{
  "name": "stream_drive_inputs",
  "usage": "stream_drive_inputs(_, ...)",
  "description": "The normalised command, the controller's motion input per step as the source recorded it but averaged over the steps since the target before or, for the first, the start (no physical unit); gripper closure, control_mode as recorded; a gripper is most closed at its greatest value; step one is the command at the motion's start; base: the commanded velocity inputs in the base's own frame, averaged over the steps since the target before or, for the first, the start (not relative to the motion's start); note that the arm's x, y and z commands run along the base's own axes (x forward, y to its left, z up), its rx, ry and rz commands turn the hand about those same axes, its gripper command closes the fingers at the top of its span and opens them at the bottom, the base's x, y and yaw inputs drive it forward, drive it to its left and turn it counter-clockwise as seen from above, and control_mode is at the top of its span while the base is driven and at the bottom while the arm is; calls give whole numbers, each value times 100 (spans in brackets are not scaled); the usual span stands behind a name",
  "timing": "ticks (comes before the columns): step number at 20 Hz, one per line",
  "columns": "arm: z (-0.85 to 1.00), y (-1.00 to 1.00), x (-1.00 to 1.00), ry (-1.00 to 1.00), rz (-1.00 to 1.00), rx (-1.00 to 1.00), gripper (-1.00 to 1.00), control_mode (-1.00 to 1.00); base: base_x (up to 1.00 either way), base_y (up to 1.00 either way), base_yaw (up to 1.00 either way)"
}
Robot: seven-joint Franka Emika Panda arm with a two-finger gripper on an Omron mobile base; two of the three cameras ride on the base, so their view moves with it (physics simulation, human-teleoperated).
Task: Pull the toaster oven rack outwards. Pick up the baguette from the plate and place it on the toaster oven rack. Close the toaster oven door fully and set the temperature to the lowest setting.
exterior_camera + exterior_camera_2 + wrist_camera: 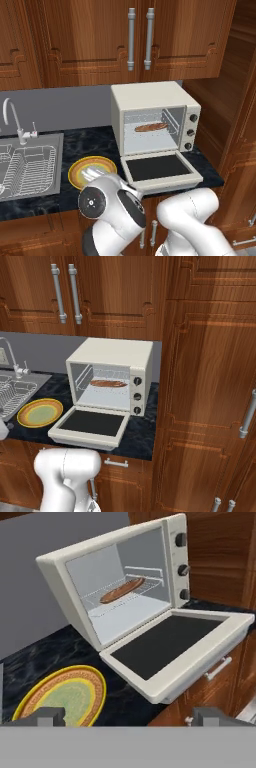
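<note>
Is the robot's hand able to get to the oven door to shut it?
Probably yes. The door hangs flat open with nothing on it, and the open hand faces its front edge.

Glossy white rounded arm [117, 210], dark joint cap [91, 202].

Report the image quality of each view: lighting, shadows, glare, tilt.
Left base view: even, flat light, a soft shadow under the toaster oven door, no glare on its glass. Right base view: somewhat soft, baguette blurred on the rack. Hand view: rolled, so the toaster oven leans; plate crisp.
</note>
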Motion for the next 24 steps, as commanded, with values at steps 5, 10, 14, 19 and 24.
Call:
stream_drive_inputs(5,-30,0,22,-11,0,0,-100,-100,0,0,0)
stream_drive_inputs(10,-31,0,18,-7,0,0,-100,-100,0,0,0)
stream_drive_inputs(14,-43,0,15,-5,-1,-2,-100,-100,0,0,0)
stream_drive_inputs(19,-40,0,17,-4,-5,-3,-100,-100,0,0,0)
stream_drive_inputs(24,-30,0,14,-1,-6,-1,-100,-100,0,0,0)
